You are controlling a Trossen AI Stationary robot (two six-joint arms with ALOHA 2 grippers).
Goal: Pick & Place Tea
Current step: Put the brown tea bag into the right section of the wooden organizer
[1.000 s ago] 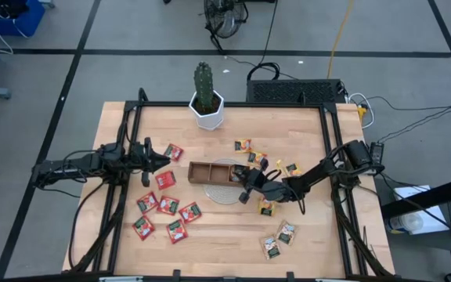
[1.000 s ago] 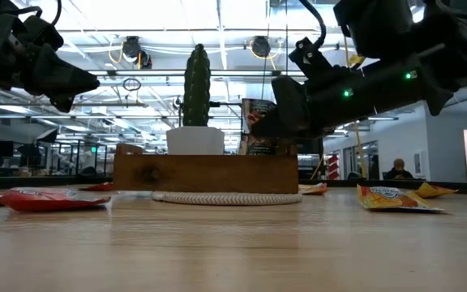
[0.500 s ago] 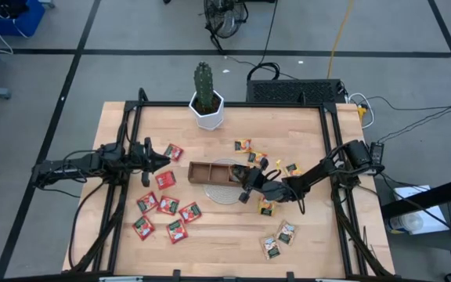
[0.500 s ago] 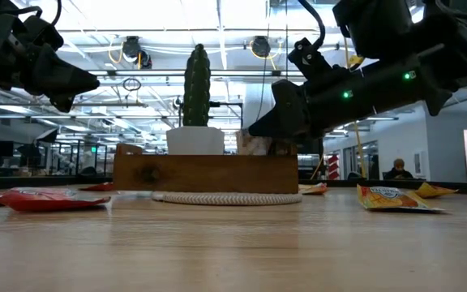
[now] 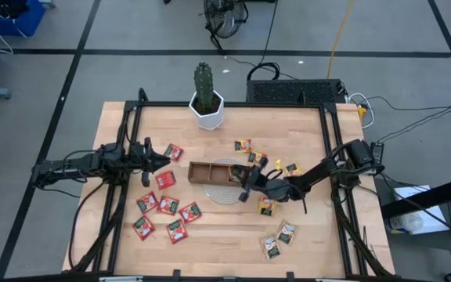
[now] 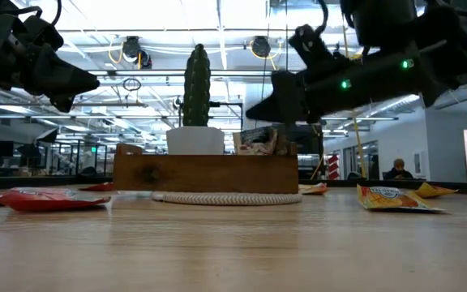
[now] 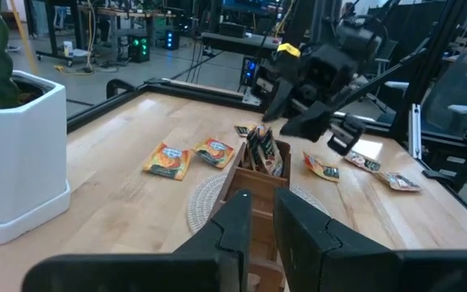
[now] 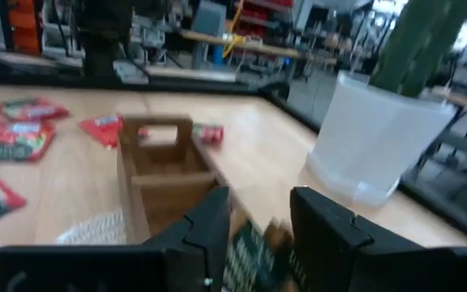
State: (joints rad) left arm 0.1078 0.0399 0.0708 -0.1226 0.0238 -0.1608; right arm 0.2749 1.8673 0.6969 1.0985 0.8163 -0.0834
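Across the pale wooden tabletop (image 5: 225, 235) at centre frame, your right gripper (image 5: 247, 182) is hanging with jaws parted, having just dropped a dark square tea sachet (image 6: 259, 139) into the brown wooden tray (image 5: 214, 171); your left gripper (image 5: 161, 159), middle left, is showing jaws nearly together, holding nothing

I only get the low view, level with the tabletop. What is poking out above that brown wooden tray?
Observer: Tea sachets, standing on edge. From above, they sit only in the right end of the brown wooden tray.
Operator: Which arm is the dark thing over them?
Observer: The right gripper. Its own camera shows its fingers apart, gripping nothing.
Operator: Are there more packets to collect?
Observer: Yes. Several flat red sachets lie on the table left of the tray, where the left gripper hovers.
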